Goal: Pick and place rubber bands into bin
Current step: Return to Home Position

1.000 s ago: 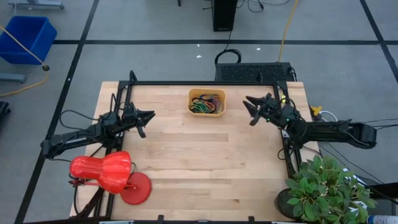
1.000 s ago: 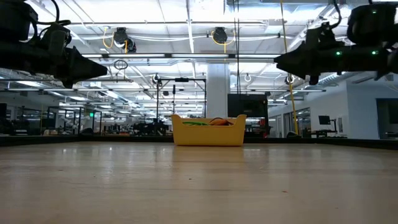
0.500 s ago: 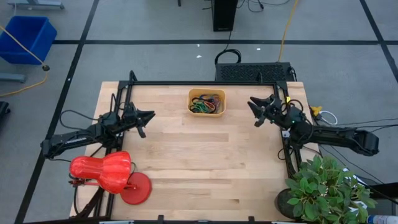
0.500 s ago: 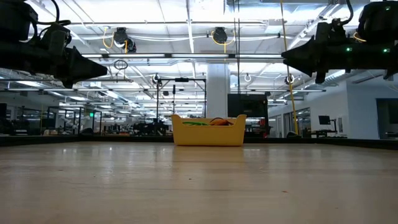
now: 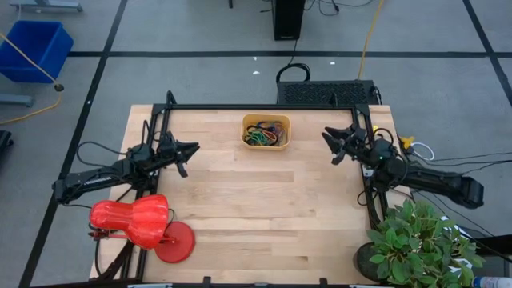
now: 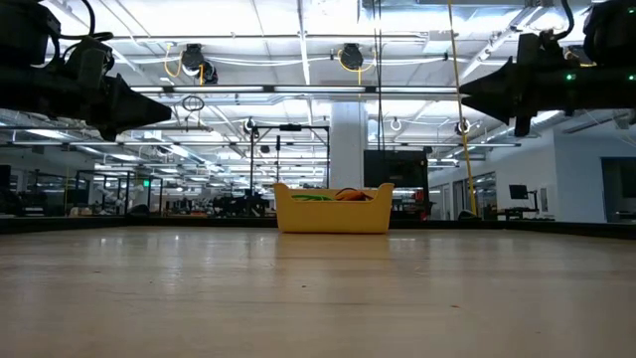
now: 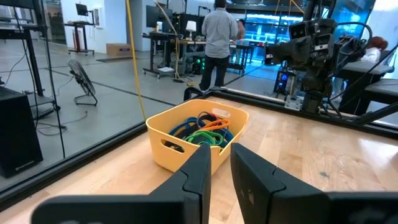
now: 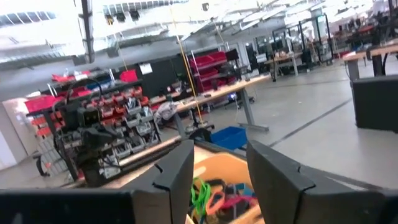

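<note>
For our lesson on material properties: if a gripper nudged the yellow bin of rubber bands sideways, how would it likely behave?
The yellow bin would probably slide rather than tip: it sits low and wide on the smooth wooden table. It likely feels light, since only thin rubber bands lie in it.

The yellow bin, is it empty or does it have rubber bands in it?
Not empty. The bin holds a tangle of rubber bands, green, blue and orange among them, in the left wrist view.
</note>
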